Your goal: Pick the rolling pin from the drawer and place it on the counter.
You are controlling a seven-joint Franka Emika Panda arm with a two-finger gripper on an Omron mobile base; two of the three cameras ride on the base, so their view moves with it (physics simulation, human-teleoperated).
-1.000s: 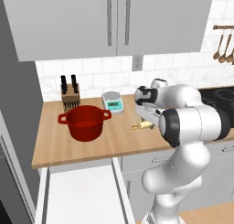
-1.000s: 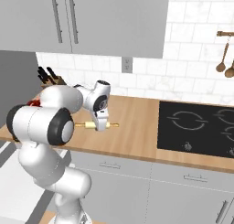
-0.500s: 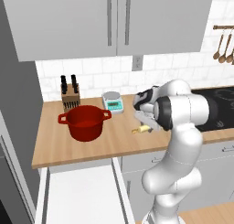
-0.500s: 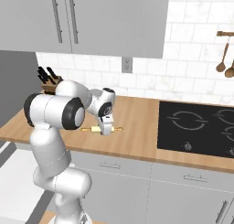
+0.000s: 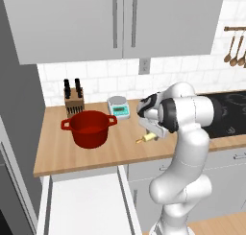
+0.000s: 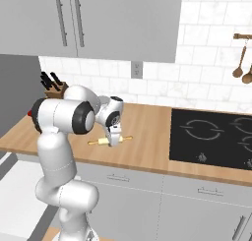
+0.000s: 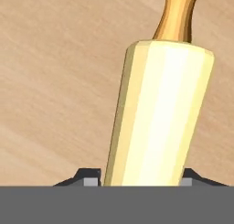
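In the left base view the arm folds over the counter [image 5: 72, 155], its gripper [image 5: 154, 131] low at about 3 o'clock from the red pot [image 5: 89, 127]. The rolling pin [image 5: 146, 138] pokes out at 7 o'clock from the hand, lying on or just above the wood, well apart from the pot. The knife block [image 5: 73, 101] and a small scale [image 5: 118, 107] stand at the back wall, at 11 and 1 o'clock from the pot. The drawer [image 5: 84, 207] hangs open at 6 o'clock, its white floor bare where visible.

In the right base view the gripper [image 6: 113, 138] points down onto the middle of the pin [image 6: 102, 141], which lies level, one handle toward 9 o'clock and the other toward 3. The cooktop [image 6: 214, 136] sits well off at 3 o'clock.

In the hand view the pale barrel [image 7: 160, 113] runs from 6 o'clock up to 12, its orange-brown handle [image 7: 177, 15] at the top, with wood grain close behind. The fingertips [image 7: 87, 178] flank the barrel at the bottom edge, closed against its sides.

The pin looks rigid, light and smooth, so it should roll once freed. The mid-barrel hold balances it; the narrow handles would be a poorer grip. It seems down on the counter, with only the release left
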